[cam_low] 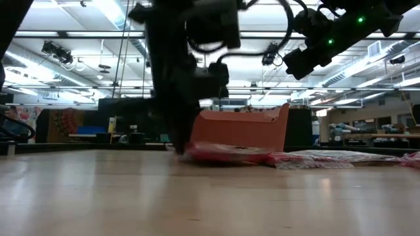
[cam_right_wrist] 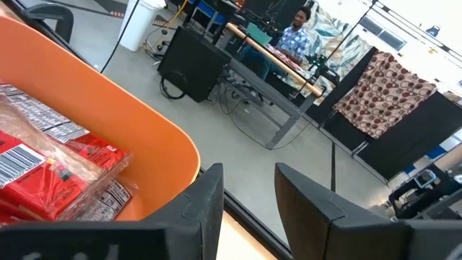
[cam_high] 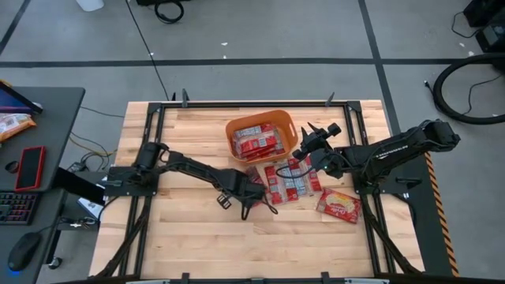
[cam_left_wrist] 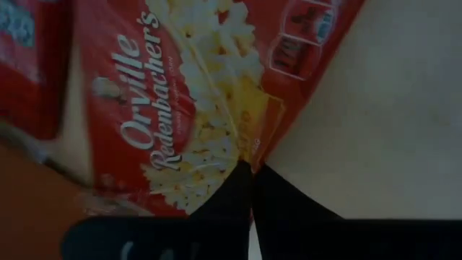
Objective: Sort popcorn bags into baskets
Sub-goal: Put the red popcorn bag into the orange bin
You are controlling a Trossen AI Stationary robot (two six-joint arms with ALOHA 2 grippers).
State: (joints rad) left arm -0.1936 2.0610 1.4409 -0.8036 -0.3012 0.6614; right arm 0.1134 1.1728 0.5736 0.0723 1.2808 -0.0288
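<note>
The orange basket (cam_high: 235, 126) stands at the table's far middle with several red popcorn bags (cam_high: 256, 142) inside; its wall (cam_right_wrist: 108, 115) and bags (cam_right_wrist: 43, 173) fill the left part of the right wrist view. More popcorn bags (cam_high: 290, 180) lie flat on the table in front of it, and one (cam_high: 339, 205) lies apart to the right. My left gripper (cam_high: 256, 192) is down at the near left edge of that group, shut on a bag (cam_left_wrist: 180, 108). My right gripper (cam_high: 316, 140) hangs open above the basket's right rim (cam_right_wrist: 191, 155), holding nothing. My left gripper pinches one popcorn bag close to a corner, between its two shut fingers (cam_left_wrist: 231, 191). The fingers come slanting down from the table's left. In the low view the bag (cam_low: 220, 153) still lies on the table.
A desk with a keyboard, a mouse and a red phone (cam_high: 30, 167) stands left of the table. The table's near half (cam_high: 197, 244) is bare wood. A person (cam_right_wrist: 296, 32) sits at a bench in the room beyond.
</note>
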